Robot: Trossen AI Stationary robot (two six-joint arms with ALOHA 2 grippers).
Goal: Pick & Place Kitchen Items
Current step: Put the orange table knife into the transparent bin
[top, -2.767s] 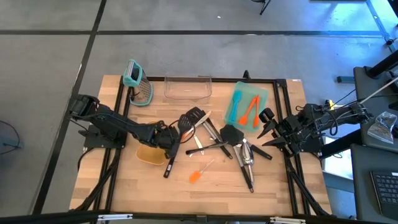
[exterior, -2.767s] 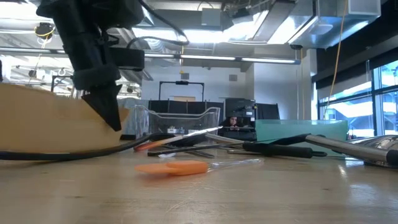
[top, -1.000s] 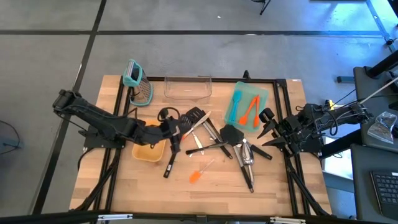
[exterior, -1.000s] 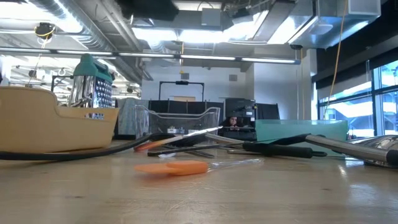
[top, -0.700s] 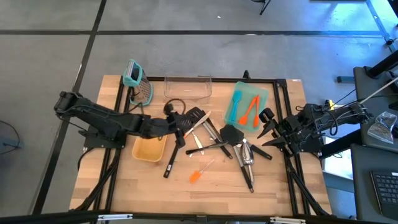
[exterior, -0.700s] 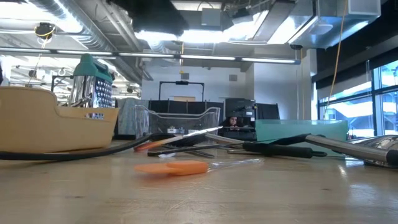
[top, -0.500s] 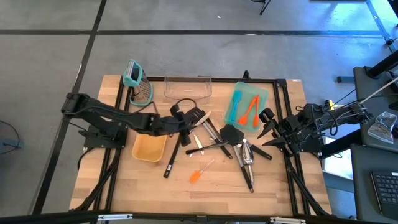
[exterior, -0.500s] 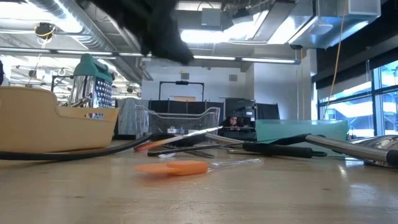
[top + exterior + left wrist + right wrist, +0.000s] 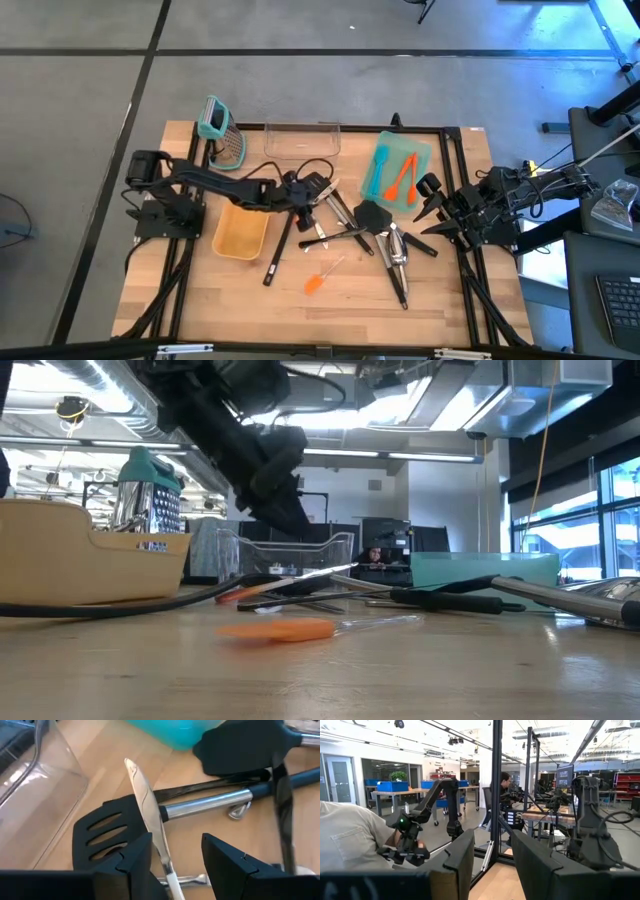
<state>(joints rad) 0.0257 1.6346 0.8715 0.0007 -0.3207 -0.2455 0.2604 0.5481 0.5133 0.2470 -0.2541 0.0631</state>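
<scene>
1. A wooden table [image 9: 330, 300] sits on a grey floor.
2. The left claw [image 9: 175, 852] is open and holds nothing.
3. Between its fingers lies a thin silver knife [image 9: 145, 805], long way pointing to the upper left, on a black slotted turner [image 9: 102, 832].
4. The right claw [image 9: 432, 212] waits open at the right edge, farther away.

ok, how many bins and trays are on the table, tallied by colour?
Clear bin: 1
Teal tray: 1
Yellow bin: 1
Total: 3
</scene>
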